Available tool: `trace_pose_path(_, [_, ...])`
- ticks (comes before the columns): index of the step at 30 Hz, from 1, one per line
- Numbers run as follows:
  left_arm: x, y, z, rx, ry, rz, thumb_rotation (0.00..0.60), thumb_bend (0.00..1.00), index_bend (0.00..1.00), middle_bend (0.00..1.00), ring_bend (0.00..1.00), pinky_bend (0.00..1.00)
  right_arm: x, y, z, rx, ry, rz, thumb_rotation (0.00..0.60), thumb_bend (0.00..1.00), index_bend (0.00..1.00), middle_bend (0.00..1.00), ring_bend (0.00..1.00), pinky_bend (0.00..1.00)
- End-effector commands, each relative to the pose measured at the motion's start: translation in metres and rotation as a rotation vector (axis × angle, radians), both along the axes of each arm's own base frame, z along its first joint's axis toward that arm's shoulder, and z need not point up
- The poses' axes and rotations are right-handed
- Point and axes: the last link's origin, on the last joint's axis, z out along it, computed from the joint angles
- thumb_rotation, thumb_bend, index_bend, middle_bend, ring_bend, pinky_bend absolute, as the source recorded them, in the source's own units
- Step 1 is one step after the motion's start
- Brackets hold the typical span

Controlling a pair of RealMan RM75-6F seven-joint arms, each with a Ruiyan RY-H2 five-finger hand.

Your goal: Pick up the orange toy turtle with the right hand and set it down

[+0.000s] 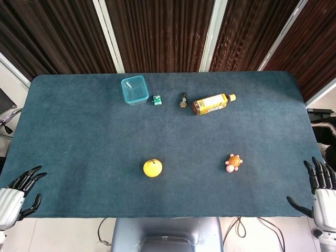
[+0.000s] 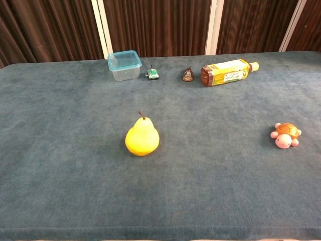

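Note:
The orange toy turtle with pink head and feet sits on the blue table, right of centre; the chest view has the turtle near its right edge. My right hand hangs off the table's near right corner, well right of the turtle, fingers spread and holding nothing. My left hand is at the near left corner, also off the table, fingers apart and empty. Neither hand shows in the chest view.
A yellow pear stands near the table's front middle. Along the far side lie a clear blue-rimmed box, a small green toy, a small dark object and a bottle on its side.

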Motion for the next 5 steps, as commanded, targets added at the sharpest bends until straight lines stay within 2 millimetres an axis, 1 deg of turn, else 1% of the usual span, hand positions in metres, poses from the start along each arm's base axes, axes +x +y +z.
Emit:
trace_pose_path(1, [-0.0001,-0.0007,0.0012,0.004,-0.002,-0.001,0.600,0.52,0.20,0.10,0.16,0.37,-0.0001,0.0005,-0.0006,0.006,-0.007,0.001,0.600,0.06,0.00,0.00,0.00,0.02])
trace_pose_path(5, [-0.0015,-0.0014,0.0023,0.007,-0.007,0.001,0.600,0.52,0.20,0.10,0.16,0.37,-0.0018,-0.0011,-0.0023,0.021,-0.014,-0.013,0.600,0.06,0.00,0.00,0.00,0.02])
